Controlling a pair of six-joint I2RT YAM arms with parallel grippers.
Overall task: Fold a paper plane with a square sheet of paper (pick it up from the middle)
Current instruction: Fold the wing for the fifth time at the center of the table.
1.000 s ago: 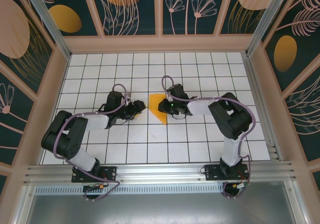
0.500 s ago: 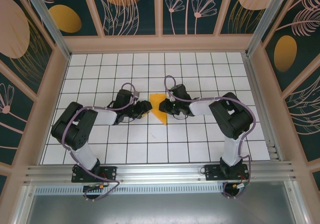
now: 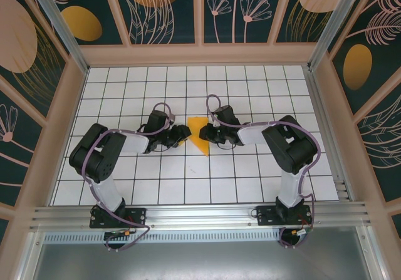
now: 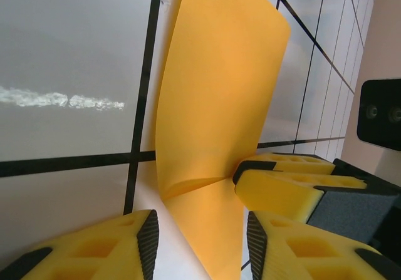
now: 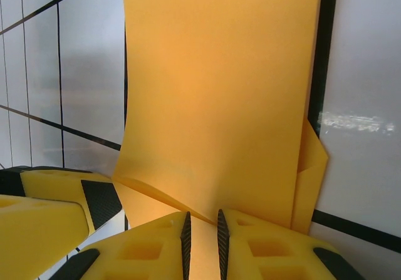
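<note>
Seen from above, two black robot arms reach inward over a white tabletop (image 3: 188, 186) ruled with a black grid. They meet at a small piece of orange paper (image 3: 200, 141) near the middle. From this height the paper looks like a rough triangle, with its point towards the near side.

The right fingers (image 3: 210, 134) are at the paper's right edge. In the right wrist view these yellow fingers (image 5: 150, 245) are slightly open over the paper (image 5: 219, 92). Only a thin orange strip shows between their dark pads. A second layer peeks out along the right side, so the sheet is doubled over there.

The left fingers (image 3: 180, 134) are at the paper's left edge. In the left wrist view they (image 4: 125, 248) stand apart, with a lower corner of the paper (image 4: 219, 86) lying in the gap. Whether either pad touches the paper is hard to tell from this angle. A soft fold line runs across the sheet towards the right fingers (image 4: 282, 180), and the upper flap curves upward.

The job looks to be in its early or middle stage. The square has taken at least one fold. It is not yet a narrow pointed dart with a centre crease, so further folding and pressing flat are probably left to do.
</note>
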